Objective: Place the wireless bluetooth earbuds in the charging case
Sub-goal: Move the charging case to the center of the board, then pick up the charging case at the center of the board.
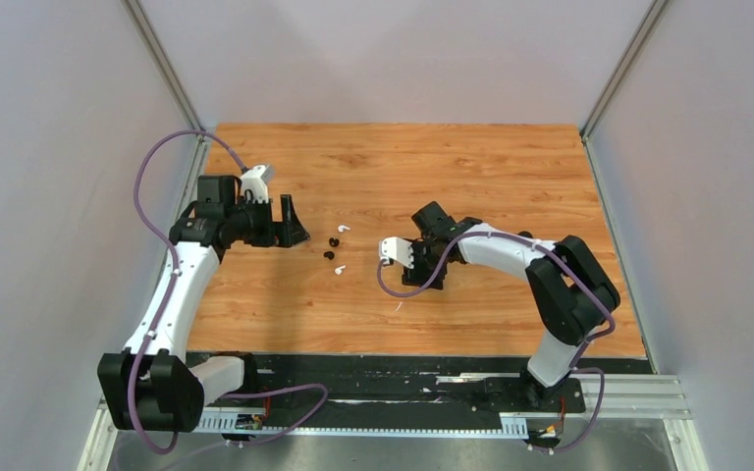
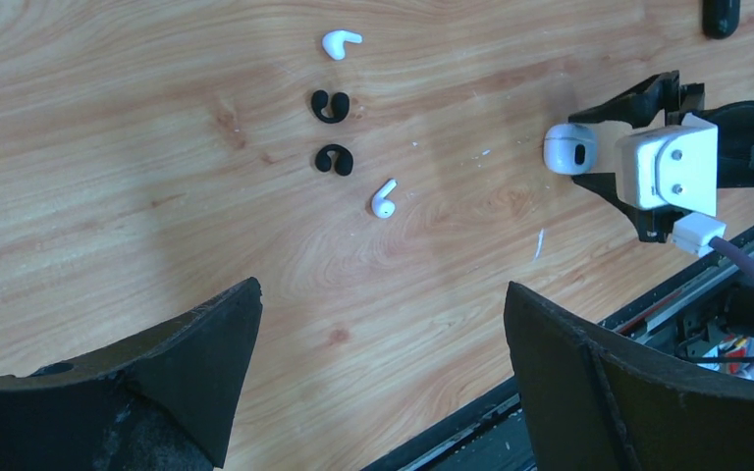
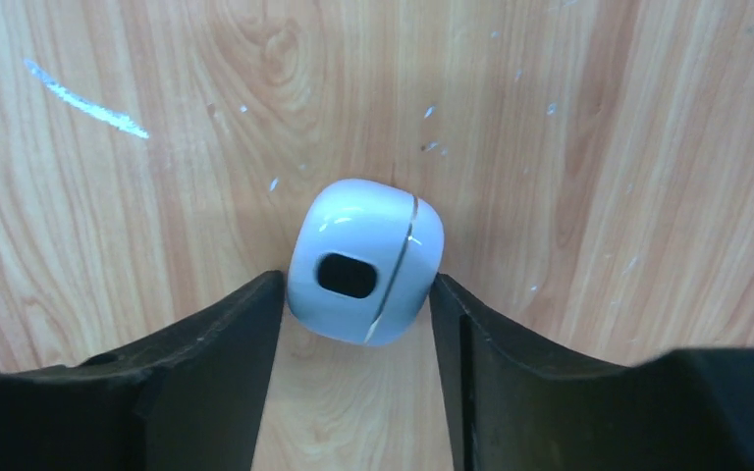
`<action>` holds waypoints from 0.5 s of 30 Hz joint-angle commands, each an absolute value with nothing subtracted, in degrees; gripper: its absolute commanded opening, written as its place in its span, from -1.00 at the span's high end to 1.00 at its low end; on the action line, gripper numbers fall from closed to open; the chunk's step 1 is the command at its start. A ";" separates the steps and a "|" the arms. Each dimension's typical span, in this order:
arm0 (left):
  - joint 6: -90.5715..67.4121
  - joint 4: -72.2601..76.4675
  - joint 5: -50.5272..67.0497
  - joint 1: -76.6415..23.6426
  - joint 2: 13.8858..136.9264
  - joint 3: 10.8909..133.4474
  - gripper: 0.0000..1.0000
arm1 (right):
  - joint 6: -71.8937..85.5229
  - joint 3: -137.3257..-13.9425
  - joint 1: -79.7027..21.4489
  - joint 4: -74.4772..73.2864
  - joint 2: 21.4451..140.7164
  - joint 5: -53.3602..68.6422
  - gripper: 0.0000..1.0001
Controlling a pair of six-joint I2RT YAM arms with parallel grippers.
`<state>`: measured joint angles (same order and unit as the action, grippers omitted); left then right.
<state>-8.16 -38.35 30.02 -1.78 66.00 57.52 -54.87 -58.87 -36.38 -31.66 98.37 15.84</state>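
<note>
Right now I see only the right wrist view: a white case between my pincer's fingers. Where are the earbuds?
Observer: On the table, between the charging case and the left pincer: the far earbud and the near earbud.
Operator: Is something else beside them?
Observer: Yes, two small black curved pieces lie between the two.
Operator: Is the left pincer busy?
Observer: No, it is open and holds nothing.

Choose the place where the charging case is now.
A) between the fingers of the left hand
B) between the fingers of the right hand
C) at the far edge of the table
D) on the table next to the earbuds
B: the right wrist view shows the charging case between the fingers of the right hand.
</note>
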 commanded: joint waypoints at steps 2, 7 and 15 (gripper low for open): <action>-9.63 -36.55 31.11 -1.75 63.63 57.12 -0.99 | -47.39 -61.72 -35.82 -32.29 98.50 15.03 -0.47; -11.07 -35.51 31.78 -1.76 63.55 56.56 -0.99 | -34.56 -61.42 -34.61 -34.55 93.85 13.93 -0.67; -12.12 -35.23 32.39 -1.74 64.88 57.40 -1.00 | -5.88 -62.92 -32.78 -36.00 93.57 14.49 -0.54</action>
<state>-10.81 -36.91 30.83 -1.78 65.04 56.47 -22.46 -60.73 -33.26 -34.87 95.02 13.34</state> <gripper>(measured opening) 0.995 0.770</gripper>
